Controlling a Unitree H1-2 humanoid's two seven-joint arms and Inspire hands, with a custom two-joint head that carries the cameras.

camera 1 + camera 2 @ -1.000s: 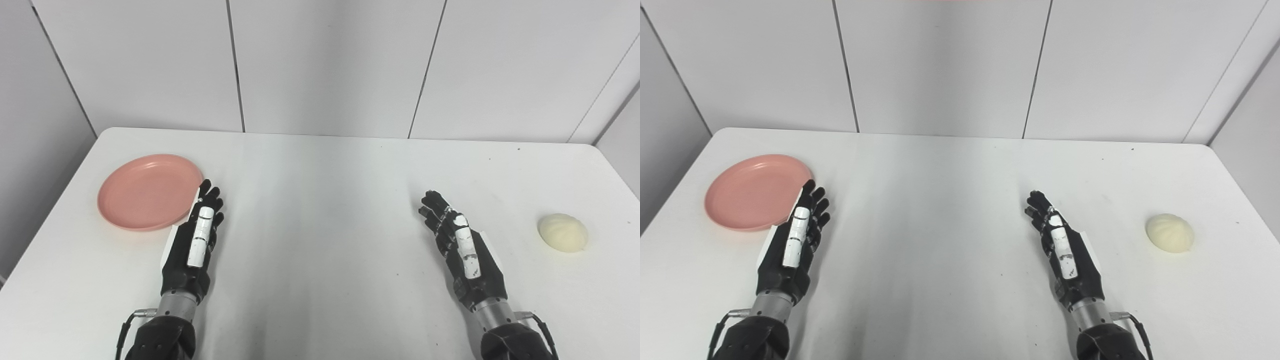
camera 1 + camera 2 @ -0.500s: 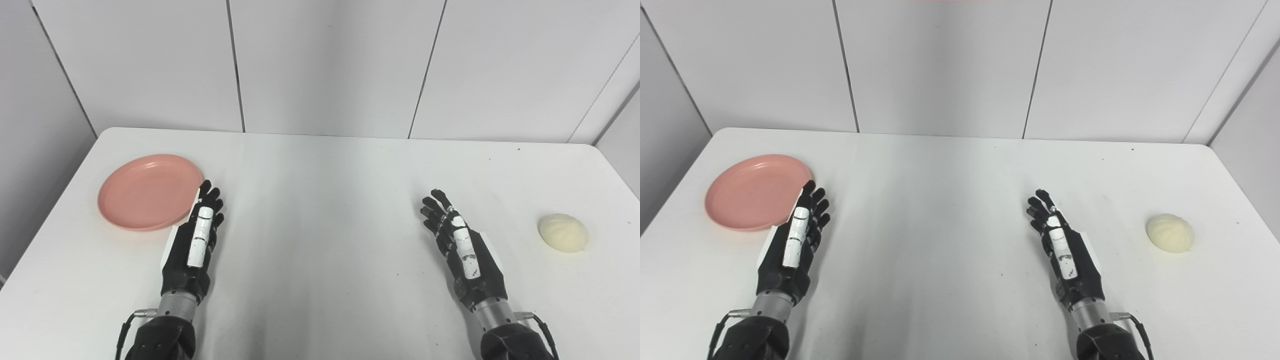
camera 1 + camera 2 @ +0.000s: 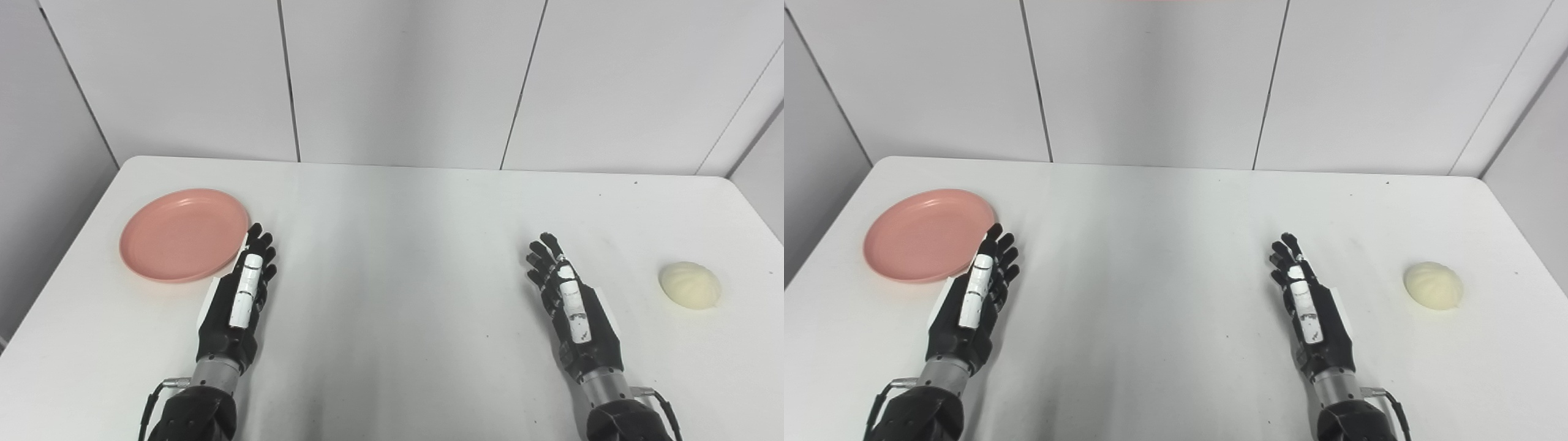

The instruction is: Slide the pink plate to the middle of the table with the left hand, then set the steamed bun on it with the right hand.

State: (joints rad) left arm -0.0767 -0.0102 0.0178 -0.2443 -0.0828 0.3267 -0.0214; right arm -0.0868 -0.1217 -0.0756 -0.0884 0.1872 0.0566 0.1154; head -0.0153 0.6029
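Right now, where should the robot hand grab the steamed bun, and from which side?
Probably from above. The steamed bun is a round dome sitting flat side down on the table, with open space all around, so the right robot hand can come over the top and close its fingers around the sides.

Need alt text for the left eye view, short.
Two black robot hands, left and right, rest open on a white table, holding nothing. A pink plate sits far left beside the left fingertips; a steamed bun sits far right, apart from the right hand.
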